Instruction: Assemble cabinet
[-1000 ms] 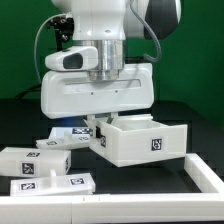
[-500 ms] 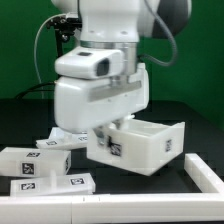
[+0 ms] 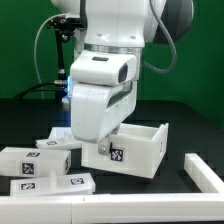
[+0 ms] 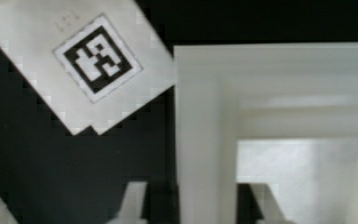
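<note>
On the exterior view's left, loose slabs [image 3: 40, 160] with black-and-white square tags lie on the dark surface [image 3: 195, 135]. Then the bulky arm [image 3: 105, 90] blocks the near corner of the cabinet body [image 3: 140, 150] in the middle, with a white rail [image 3: 207, 170] on the right. Tool [image 4: 194, 203] also shows in the wrist view, pinched tight on a cabinet body wall, fingers [image 4: 131, 205] partly cropped.

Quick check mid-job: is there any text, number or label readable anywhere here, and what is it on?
No readable words or numbers in either view.
Only square marker tags, patterns not text: one on the cabinet box front, others on the loose white blocks, one on a flat white piece in the wrist view.
</note>
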Available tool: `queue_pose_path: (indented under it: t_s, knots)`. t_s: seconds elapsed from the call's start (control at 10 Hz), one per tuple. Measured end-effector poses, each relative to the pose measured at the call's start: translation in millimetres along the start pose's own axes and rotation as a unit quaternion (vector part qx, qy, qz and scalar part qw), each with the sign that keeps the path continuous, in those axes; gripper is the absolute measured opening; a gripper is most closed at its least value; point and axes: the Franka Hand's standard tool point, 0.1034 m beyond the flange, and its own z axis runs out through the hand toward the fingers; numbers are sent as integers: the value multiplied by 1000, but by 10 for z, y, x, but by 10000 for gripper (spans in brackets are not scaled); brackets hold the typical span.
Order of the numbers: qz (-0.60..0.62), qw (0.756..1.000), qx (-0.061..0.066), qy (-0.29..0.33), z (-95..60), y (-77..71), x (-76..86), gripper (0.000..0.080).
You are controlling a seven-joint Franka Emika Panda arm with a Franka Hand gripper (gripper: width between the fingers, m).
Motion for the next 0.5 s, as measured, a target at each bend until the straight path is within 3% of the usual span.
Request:
queue_pose_path:
  t_s: [0.1,0.2,0.3,0.4,0.5]
  knots:
    - [-25,1000,-5,5,-38,40,123,91]
    - [-63,998,-1,12,-51,129,346,91]
    - [-95,995,15,14,-35,269,566,91]
    - [-124,992,1,7,-43,400,721,91]
    - [-119,993,3,5,-19,382,672,91]
